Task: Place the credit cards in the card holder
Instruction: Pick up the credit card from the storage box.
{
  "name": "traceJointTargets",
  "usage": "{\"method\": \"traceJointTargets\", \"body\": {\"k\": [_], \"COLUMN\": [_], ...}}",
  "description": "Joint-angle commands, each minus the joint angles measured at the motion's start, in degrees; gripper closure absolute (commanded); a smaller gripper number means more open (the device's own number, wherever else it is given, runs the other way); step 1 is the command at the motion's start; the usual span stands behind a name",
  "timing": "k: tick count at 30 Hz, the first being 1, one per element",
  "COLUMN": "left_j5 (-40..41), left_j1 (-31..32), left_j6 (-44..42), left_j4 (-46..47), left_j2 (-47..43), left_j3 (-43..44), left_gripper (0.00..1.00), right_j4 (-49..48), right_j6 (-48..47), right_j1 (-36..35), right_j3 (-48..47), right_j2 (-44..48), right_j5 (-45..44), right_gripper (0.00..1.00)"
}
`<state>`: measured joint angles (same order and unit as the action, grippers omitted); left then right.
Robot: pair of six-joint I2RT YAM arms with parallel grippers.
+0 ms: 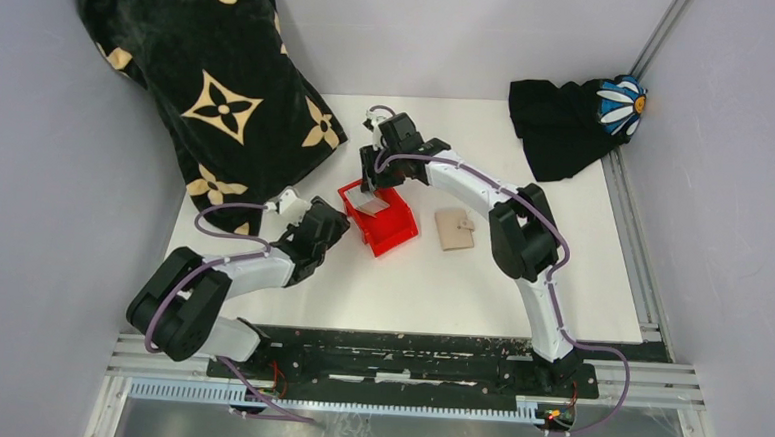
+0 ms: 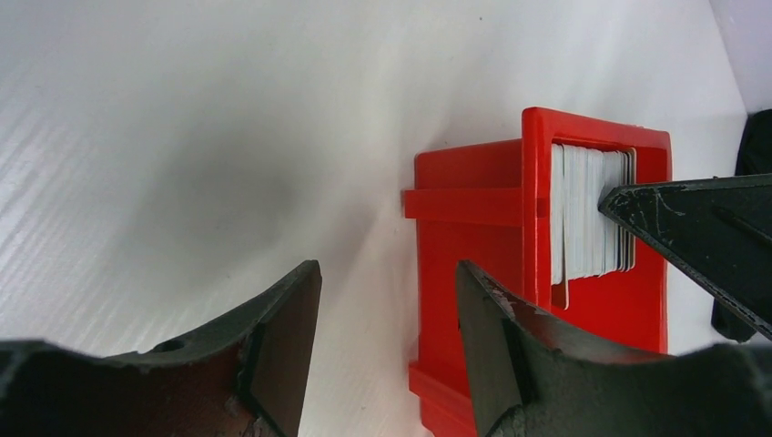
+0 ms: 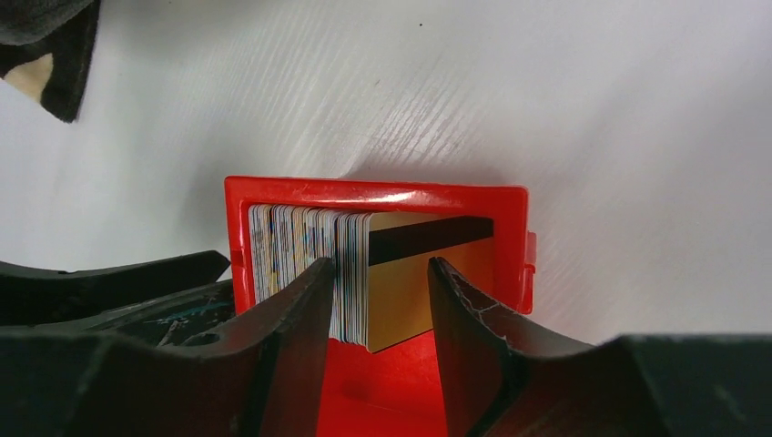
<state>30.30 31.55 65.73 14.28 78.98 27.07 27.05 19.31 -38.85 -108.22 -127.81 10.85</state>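
Credit cards (image 3: 355, 255) stand on edge, packed in the red bin (image 3: 373, 193). The card holder (image 1: 454, 229) lies just beside it. Right gripper (image 3: 380, 273) is spread, straddling the end card, contact unclear. Left gripper (image 2: 387, 273) is spread and empty. We judge the cards light, stiff and slick: pinch both faces near the top edge.

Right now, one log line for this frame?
right gripper: open, over cards in red bin | left gripper: open, empty, beside bin | card holder: on table, untouched

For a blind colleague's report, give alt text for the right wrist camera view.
The open right claw hovers at a stack of credit cards standing on edge in a red bin. The facing card is gold with a black stripe.
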Motion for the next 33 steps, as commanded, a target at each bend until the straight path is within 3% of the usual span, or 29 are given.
{"method": "traceJointTargets", "body": {"k": [1, 12, 33], "left_j5": [-2.21, -5.45, -6.31], "left_j1": [-0.42, -0.45, -0.4], "left_j6": [0.09, -1.17, -1.85], "left_j4": [4.49, 6.63, 6.51], "left_j2": [1.75, 5.45, 2.97], "left_j3": [2.62, 4.91, 4.77], "left_gripper": [0.37, 0.4, 0.42], "right_j4": [-1.29, -3.85, -2.09], "right_j6": [3.28, 7.28, 6.14], "right_j1": [1.28, 1.73, -1.05], "right_j3": [-1.07, 1.3, 2.99], "right_j2": [-1.2, 1.01, 8.04], "right_j5": [3.2, 7.7, 3.05], "right_gripper": [0.53, 0.67, 0.76]}}
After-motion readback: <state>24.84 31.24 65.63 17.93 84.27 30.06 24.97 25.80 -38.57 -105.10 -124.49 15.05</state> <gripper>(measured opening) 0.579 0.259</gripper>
